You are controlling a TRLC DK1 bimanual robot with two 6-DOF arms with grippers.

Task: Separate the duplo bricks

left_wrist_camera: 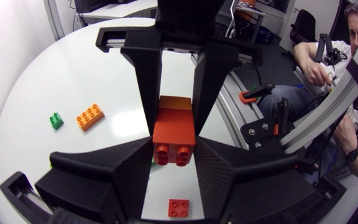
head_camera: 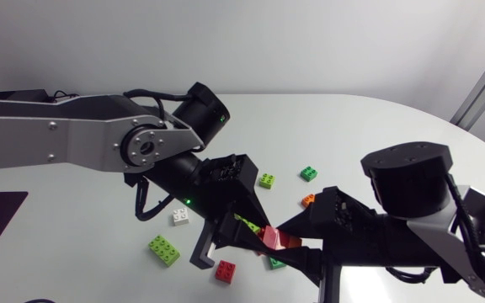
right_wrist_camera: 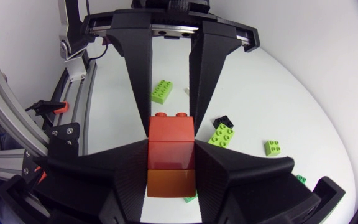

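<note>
A short stack of red duplo bricks (head_camera: 274, 238), with an orange-red brick (left_wrist_camera: 174, 104) at one end, hangs above the table between my two grippers. My left gripper (head_camera: 255, 231) comes from the left and is shut on the red end (left_wrist_camera: 174, 134); in its own wrist view the left gripper (left_wrist_camera: 174, 163) has a finger on each side of that brick. My right gripper (head_camera: 300, 241) faces it from the right and is shut on the orange-red end (right_wrist_camera: 169, 182). In the right wrist view the right gripper (right_wrist_camera: 171, 169) holds the stack's near part, and the left gripper's fingers (right_wrist_camera: 140, 81) clamp the studded red brick (right_wrist_camera: 171, 129).
Loose bricks lie on the white table (head_camera: 377, 126): a lime one (head_camera: 164, 250), a white one (head_camera: 180, 217), a red one (head_camera: 225, 271), a small lime one (head_camera: 267, 180), a green one (head_camera: 308, 173), an orange one (head_camera: 308, 200) and a green one (head_camera: 276, 263) under the grippers.
</note>
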